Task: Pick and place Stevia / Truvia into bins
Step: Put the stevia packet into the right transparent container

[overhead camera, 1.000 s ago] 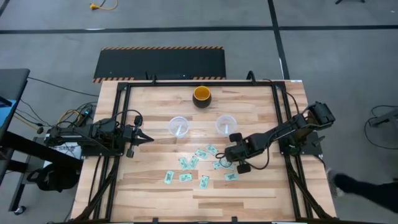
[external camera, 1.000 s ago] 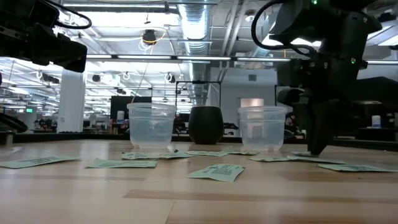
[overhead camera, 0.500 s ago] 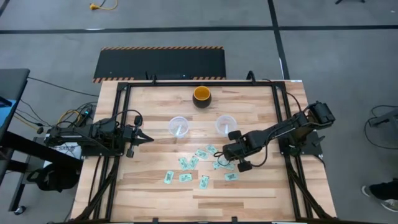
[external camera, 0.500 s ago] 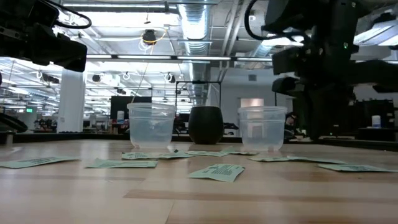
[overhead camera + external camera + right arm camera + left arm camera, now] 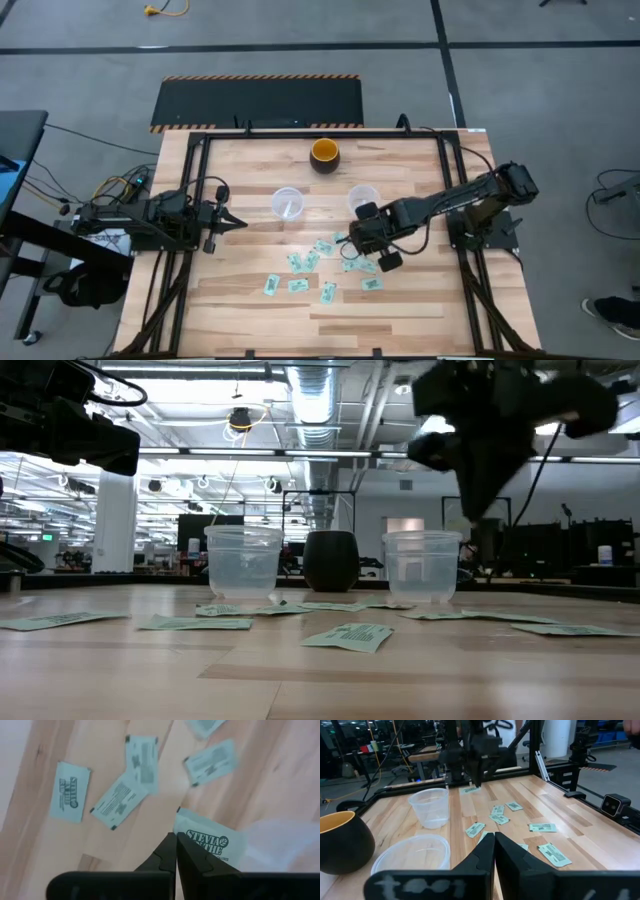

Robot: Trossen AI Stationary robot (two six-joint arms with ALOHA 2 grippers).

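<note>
Pinching a sachet [image 5: 212, 842] printed "STEVIA", right pincer [image 5: 176, 840] closed, apparently lifted.

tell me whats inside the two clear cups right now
The left cup seems to hold one sachet. The right cup looks empty, though the right gripper beside it blocks part. That gripper is shut on a Stevia sachet.

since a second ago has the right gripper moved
Yes. In the high view the right gripper, shut on a sachet, has shifted left and up the picture, closer to the right cup.
</note>
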